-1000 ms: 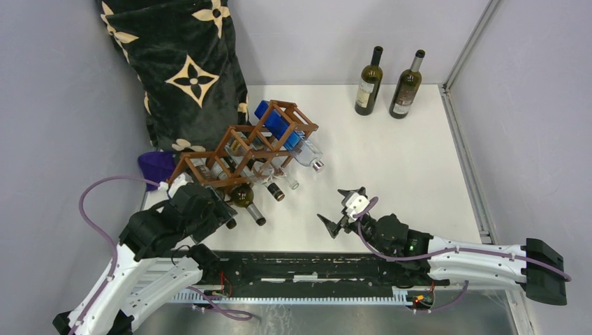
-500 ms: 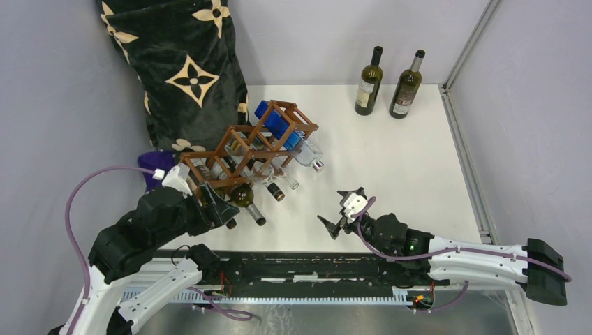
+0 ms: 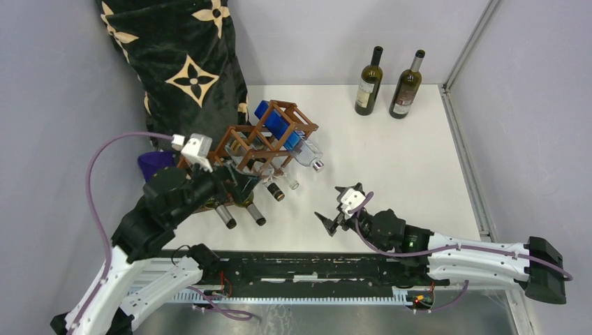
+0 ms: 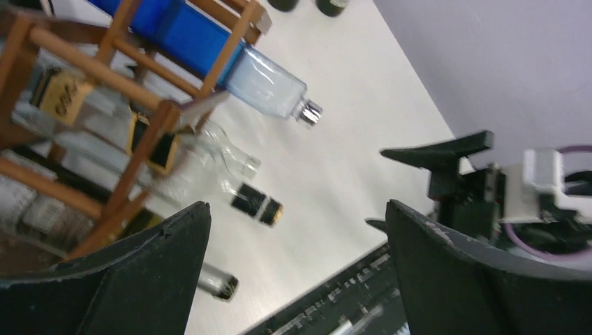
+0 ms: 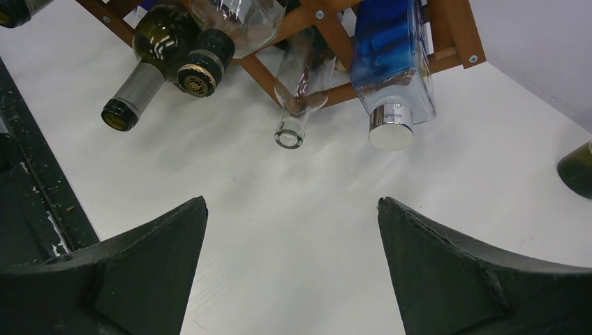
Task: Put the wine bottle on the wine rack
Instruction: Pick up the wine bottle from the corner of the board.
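Reddish-brown wooden open-frame wine rack sits at ten o'clock on the white bench, bottles lying in its cells. The left end effector at the rack's near end and the right end effector mid-bench both stand spread, empty. Likely next: fetch a dark green upright wine bottle at one o'clock. The way there is open bench, with a metal rail edging three o'clock.

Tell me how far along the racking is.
Done: several bottles lie in the wine rack, the blue bottle among them. In hand: nothing; left gripper, by the rack, and right gripper are open. Left: two wine bottles stand upright at the far edge of the table.
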You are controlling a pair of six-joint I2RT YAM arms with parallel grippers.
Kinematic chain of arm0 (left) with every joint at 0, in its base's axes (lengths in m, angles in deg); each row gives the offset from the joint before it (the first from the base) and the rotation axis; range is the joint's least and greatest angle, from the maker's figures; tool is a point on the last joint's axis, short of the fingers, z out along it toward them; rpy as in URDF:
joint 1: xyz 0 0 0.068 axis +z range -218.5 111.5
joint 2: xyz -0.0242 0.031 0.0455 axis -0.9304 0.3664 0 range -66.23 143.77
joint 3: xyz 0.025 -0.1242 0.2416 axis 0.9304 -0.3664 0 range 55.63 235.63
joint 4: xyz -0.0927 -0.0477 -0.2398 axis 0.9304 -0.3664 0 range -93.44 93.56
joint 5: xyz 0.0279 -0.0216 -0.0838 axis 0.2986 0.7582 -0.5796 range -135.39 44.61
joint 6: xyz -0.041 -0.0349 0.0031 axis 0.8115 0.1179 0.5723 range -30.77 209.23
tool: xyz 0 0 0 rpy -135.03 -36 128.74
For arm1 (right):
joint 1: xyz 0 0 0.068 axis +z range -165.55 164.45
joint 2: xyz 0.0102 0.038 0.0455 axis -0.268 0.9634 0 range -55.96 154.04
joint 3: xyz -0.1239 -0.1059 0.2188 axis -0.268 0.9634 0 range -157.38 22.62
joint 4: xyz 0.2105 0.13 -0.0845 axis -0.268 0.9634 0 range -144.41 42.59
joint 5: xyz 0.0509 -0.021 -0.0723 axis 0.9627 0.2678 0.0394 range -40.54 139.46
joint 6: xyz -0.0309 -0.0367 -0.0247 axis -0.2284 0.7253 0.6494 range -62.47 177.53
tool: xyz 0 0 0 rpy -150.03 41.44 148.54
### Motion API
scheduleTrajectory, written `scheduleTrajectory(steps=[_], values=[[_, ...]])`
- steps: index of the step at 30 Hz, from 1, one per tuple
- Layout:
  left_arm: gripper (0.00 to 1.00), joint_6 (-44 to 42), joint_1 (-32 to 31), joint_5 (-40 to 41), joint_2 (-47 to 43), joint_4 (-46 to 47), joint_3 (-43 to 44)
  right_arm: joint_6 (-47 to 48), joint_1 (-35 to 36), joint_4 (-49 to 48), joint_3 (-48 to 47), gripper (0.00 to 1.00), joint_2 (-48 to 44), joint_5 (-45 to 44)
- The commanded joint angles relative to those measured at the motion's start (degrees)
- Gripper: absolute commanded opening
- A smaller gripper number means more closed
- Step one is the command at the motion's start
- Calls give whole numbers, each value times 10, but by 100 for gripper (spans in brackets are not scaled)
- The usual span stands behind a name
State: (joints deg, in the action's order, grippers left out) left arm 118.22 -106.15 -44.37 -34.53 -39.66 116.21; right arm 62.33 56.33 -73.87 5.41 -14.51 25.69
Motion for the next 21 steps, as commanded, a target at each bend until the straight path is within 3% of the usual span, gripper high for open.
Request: scheduleTrajectory(steps=[1,5,9,21], values=[[100,-142,-1,49,75,158,-12,6,-1,12,-55,98,28,-33],[100,-210,0,49,164,189,30,1,-7,52,-103,98,69,-77],[100,-255,0,64,212,217,53,-10,-52,48,-123,98,69,-57],[100,-315,3,164,207,346,-41,-25,-279,46,-171,98,71,89]])
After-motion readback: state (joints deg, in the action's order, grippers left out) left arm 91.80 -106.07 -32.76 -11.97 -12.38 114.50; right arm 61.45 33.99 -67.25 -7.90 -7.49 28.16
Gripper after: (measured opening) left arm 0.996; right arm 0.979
